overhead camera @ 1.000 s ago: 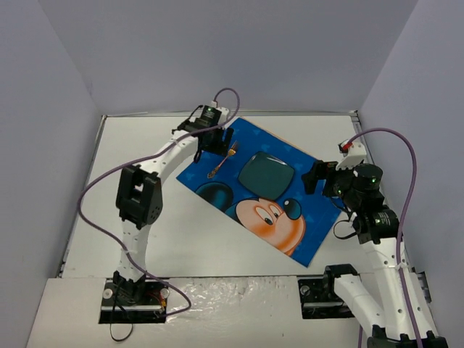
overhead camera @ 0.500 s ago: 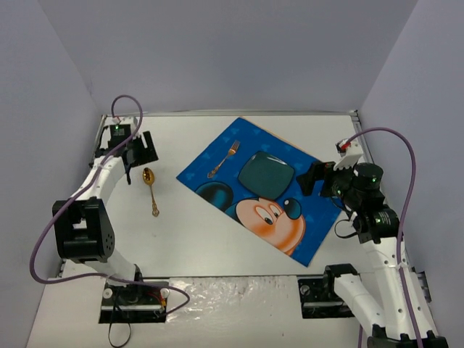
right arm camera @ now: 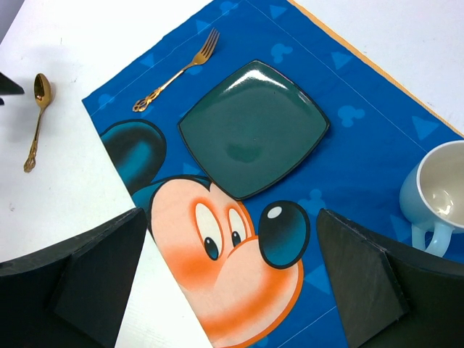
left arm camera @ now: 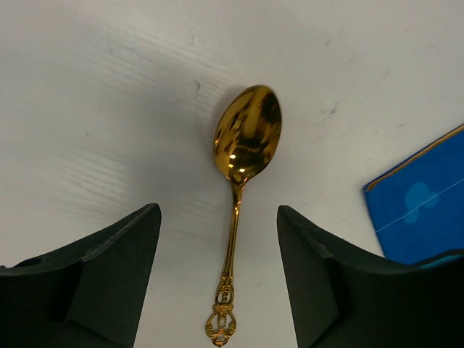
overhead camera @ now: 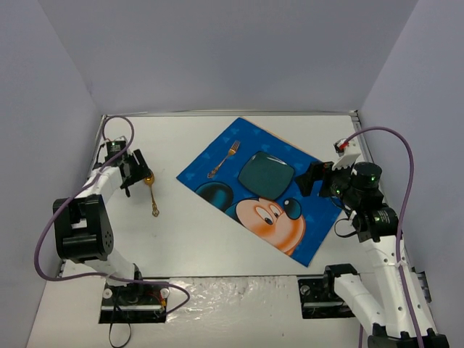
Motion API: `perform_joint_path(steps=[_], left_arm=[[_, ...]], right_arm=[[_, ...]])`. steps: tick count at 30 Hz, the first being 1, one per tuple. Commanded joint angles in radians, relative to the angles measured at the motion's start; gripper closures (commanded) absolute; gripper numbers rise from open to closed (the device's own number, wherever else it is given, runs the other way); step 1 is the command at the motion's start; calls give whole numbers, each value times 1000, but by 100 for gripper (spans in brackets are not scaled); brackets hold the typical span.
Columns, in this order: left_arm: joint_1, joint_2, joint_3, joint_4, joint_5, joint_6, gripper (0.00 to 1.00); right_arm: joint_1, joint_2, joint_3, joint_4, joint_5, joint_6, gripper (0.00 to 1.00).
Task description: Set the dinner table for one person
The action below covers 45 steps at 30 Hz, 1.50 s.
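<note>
Two grippers, both with jaws parted and nothing held. At left of the overhead view, the left gripper (overhead camera: 134, 170), over the dinner table (overhead camera: 181, 239), just beside the bowl of a gold spoon (overhead camera: 151, 193). From the left wrist: black fingers (left arm camera: 123, 268) at lower left and lower right of the frame, moderately apart, the spoon handle lying on the white surface between them, touched by neither. Spoon bowl at upper centre, handle end at bottom centre.

At right of the overhead view, the right gripper (overhead camera: 313, 177), spread wide above the right edge of a blue Mickey Mouse placemat (overhead camera: 250, 141). Across the middle of that view, the placemat, laid at a slant on the dinner table. On the placemat: a dark green square plate (overhead camera: 266, 174) near centre, and a gold fork (overhead camera: 223, 159) just to its upper left, apart from it. At the right edge of the right wrist frame, a pale blue mug (right arm camera: 442, 188), upright on the placemat, near the plate.

Spoon off the placemat, on bare table to its left. Dinner table spanning the overhead view from back wall down to the arm bases.
</note>
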Motion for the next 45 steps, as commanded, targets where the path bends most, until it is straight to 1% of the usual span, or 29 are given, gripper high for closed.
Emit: perform_joint_path(steps=[1, 9, 20, 24, 25, 26, 27, 28, 32, 35, 38, 42, 45], left_arm=[[-20, -15, -28, 24, -73, -63, 40], [-143, 33, -26, -1, -166, -89, 48], [-146, 104, -28, -11, -185, -101, 65], [-157, 120, -32, -22, -199, -103, 83], [-161, 123, -33, -23, -201, -104, 86], [-163, 125, -34, -26, -204, -105, 94], [-166, 123, -35, -31, -205, -105, 98], [-169, 121, -33, -40, -205, -104, 100], [-197, 77, 4, -95, -218, -73, 100], [-248, 23, 66, -164, -229, -14, 100], [-326, -21, 128, -209, -214, 32, 100], [-446, -66, 167, -236, -188, 52, 100], [-546, -70, 200, -249, -179, 52, 100]], right_arm=[[4, 13, 21, 49, -17, -1, 0], [6, 18, 21, 52, -16, -1, 0], [6, 3, 7, 53, -12, -1, 0], [6, 6, 10, 55, -12, -5, 0], [6, 6, 10, 55, -12, -6, 0], [6, 8, 10, 55, -12, -4, 0], [6, 8, 10, 55, -13, -5, 0], [6, 8, 10, 55, -14, -5, 0], [6, 13, 13, 60, -23, 4, 0], [7, 27, 17, 67, -29, 19, 0], [8, 41, 22, 74, -39, 46, 0], [12, 55, 34, 76, -49, 75, 0], [13, 53, 57, 76, -42, 91, 0]])
